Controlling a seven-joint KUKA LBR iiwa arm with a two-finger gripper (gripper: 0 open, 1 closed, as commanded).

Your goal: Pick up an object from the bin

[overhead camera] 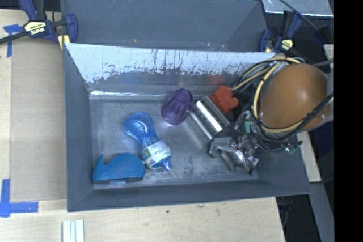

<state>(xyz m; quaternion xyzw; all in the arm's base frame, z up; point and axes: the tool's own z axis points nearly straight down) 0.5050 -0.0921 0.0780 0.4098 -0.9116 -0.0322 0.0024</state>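
In the camera view we see the gripper low over the bin floor by its right wall, just beside the silver cylinder, which we judge the likeliest pick. We cannot tell whether the gripper is released or clenched. A red block and a purple cup lie loose towards the back wall.

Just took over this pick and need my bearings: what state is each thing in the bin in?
purple cup: on its side
silver cylinder: lying flat, beside gripper
blue bottle: lying flat, crumpled
blue wedge-shaped thing: flat, near-left corner
red block: by back wall, right
gripper: low over bin floor, right side
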